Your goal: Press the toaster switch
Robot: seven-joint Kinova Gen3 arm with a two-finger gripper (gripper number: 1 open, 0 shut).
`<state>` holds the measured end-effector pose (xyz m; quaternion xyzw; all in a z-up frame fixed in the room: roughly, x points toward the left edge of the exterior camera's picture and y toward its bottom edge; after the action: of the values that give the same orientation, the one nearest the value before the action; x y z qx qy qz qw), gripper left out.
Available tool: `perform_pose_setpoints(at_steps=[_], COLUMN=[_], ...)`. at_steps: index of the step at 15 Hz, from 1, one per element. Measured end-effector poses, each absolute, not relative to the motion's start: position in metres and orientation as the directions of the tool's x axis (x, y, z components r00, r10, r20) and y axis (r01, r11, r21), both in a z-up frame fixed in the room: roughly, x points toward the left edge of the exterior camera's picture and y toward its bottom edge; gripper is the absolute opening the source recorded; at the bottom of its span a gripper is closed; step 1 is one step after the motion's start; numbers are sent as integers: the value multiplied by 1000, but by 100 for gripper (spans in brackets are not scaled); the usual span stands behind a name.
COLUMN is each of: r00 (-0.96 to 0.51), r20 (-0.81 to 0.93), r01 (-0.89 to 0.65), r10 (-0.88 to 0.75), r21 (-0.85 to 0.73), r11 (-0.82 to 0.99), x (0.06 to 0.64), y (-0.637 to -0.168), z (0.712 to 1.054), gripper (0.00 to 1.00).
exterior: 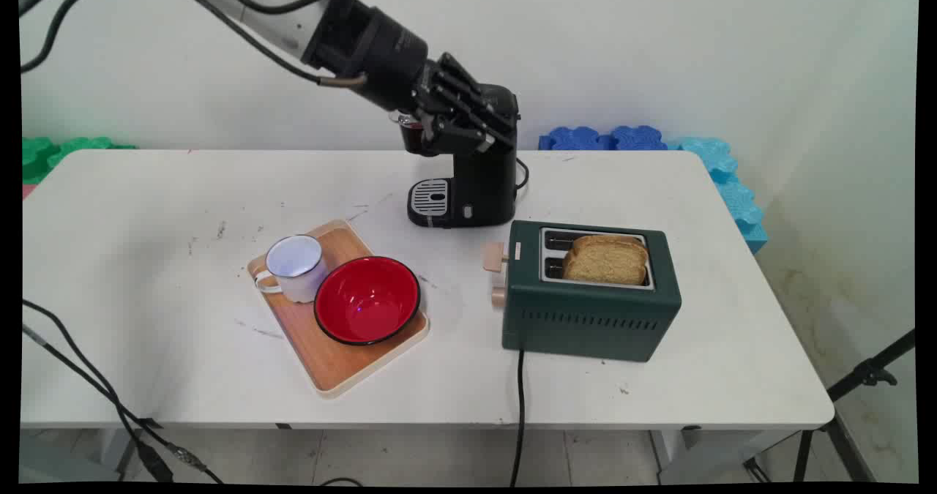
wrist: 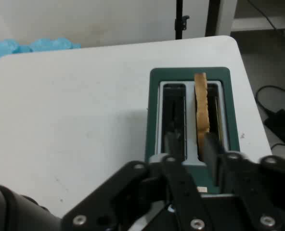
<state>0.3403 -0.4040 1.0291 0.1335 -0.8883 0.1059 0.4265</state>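
The gripper [exterior: 492,134] hovers before the coffee machine [exterior: 476,186], fingers [wrist: 211,147] apart and empty, facing the toaster's [exterior: 585,318] bread slice [exterior: 606,260].

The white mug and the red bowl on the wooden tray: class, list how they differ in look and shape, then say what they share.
The white mug is white inside and out; the red bowl is red with a dark rim. The mug is narrow, tall-sided and has a handle; the bowl is wide, shallow and has none. The mug sits at the far left of the wooden tray; the bowl sits to its right and nearer the camera. Both stand upright, look empty and rest side by side on that tray.
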Motion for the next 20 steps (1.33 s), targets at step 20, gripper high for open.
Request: perform_pose_setpoints(at_steps=[20], r00=[-615], r20=[776], r01=[-255], r10=[-137], r21=[-31], r11=[966], x=[361], y=[-402], z=[915], gripper=[0])
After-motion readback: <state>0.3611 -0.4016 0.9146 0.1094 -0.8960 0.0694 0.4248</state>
